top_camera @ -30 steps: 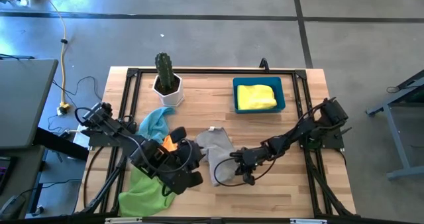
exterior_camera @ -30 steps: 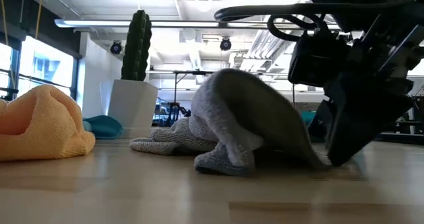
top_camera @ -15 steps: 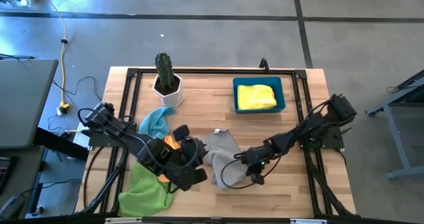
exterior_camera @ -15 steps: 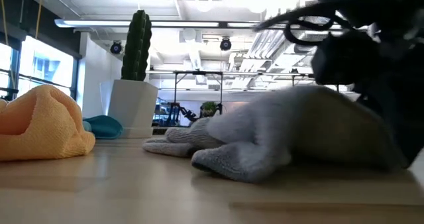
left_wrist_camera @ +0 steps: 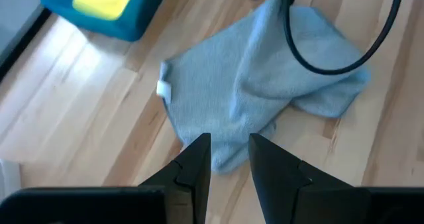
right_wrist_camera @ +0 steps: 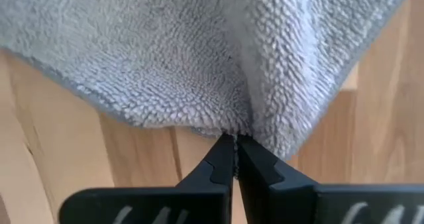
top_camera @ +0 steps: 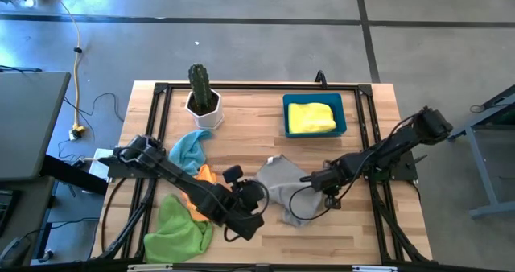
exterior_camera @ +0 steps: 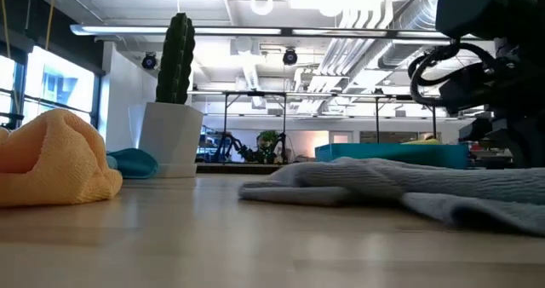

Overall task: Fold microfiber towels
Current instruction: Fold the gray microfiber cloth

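Note:
A grey towel (top_camera: 280,180) lies spread out on the wooden table's middle, low and flat in the low view (exterior_camera: 400,182). My right gripper (top_camera: 324,193) stands at its right side, pointing steeply down and shut on its edge. My left gripper (top_camera: 259,199) hovers open at the towel's left near side. In the left wrist view its fingertips (left_wrist_camera: 228,151) stand over the towel's near edge (left_wrist_camera: 222,163), and I see no touch. An orange towel (top_camera: 203,175), a light blue towel (top_camera: 189,147) and a lime green towel (top_camera: 181,228) lie crumpled at the left. My right gripper pinches the grey towel's hem (right_wrist_camera: 232,127) between its two fingers, at a spot where the cloth puckers into a ridge. The fingers come from above, pointing steeply down. The rest of the towel lies slack on the table.
A blue bin (top_camera: 286,125) with a folded yellow towel (top_camera: 311,117) stands at the far right. A potted cactus (top_camera: 201,95) stands at the far left. A black frame (top_camera: 241,88) runs around the tabletop. Bare wood lies along the near edge.
My right gripper has gone toward the table's right edge and tipped further down, dragging the grey towel's edge with it. The towel has gone from a humped heap to lying spread flat. My left gripper has sunk and gone right, toward the grey towel.

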